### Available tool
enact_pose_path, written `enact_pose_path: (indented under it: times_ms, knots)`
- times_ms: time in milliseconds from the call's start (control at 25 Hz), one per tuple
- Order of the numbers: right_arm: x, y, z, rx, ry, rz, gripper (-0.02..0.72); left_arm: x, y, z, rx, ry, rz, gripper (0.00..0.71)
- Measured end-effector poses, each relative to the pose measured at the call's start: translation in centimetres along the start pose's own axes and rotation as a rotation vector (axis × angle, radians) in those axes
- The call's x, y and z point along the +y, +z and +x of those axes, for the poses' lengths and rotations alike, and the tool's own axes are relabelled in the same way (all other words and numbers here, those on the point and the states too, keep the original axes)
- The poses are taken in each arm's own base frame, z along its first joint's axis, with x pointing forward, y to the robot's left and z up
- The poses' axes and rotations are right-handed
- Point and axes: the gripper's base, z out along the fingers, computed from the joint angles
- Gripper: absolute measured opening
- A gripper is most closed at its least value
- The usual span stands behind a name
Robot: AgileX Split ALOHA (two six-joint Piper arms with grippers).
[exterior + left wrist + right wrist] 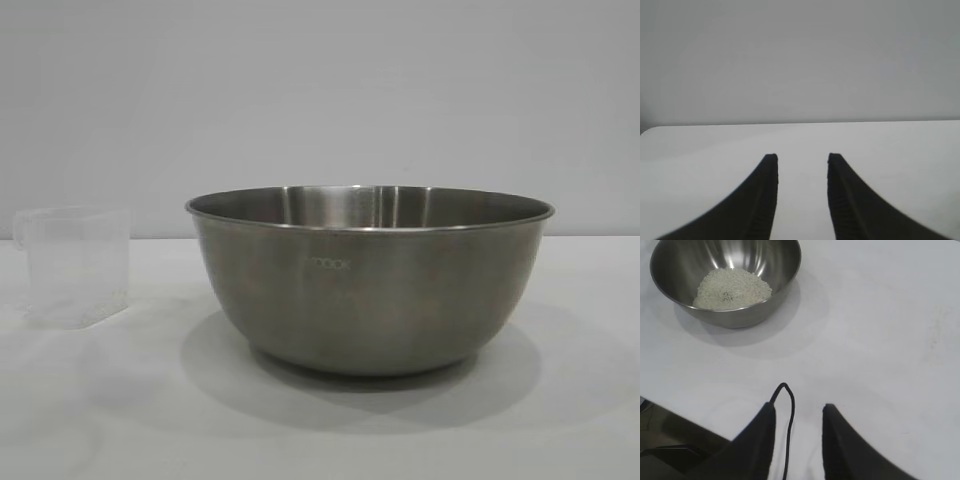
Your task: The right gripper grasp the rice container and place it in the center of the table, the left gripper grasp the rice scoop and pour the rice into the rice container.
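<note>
We see the steel bowl [370, 280] standing on the white counter [560, 420] with a heap of rice [732, 288] inside, the clear cup [75, 265] well apart beside it, and both our left hand [801, 159] and right hand [798, 409] parted, gripping nothing.

From the exterior view we cannot see inside the rice container [370, 290], since its wall hides the bottom, and the faint lettering on its side is too small for us to read in full. The rice scoop [72, 265] is near that view's left edge, and through its cloudy sides we cannot tell whether anything lies in it. In the wrist views, the left gripper [801, 161] and the right gripper [799, 412] run off the frame, and the container's rim [660, 252] is clipped.
</note>
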Motion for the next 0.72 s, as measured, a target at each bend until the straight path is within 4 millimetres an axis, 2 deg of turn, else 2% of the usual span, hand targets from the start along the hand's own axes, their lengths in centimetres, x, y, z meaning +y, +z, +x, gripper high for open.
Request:
enact_pose_path:
  times_ms: [200,400,600,720]
  knots:
    - [0.0,0.0,0.0,0.000,0.000,0.000,0.228,0.4,-4.6,-0.5,0.021,0.001,-0.079,0.192]
    - [0.0,0.0,0.0,0.000,0.000,0.000,0.228,0.8,-8.0,-0.2,0.128,-0.002,-0.155,0.192]
    - [0.0,0.0,0.0,0.000,0.000,0.000,0.228,0.0,-11.0,-2.5,0.135,0.073,-0.078,0.192]
    - [0.0,0.0,0.0,0.000,0.000,0.000,0.228,-0.5,-12.4,-2.7,0.210,0.089,-0.034,0.192]
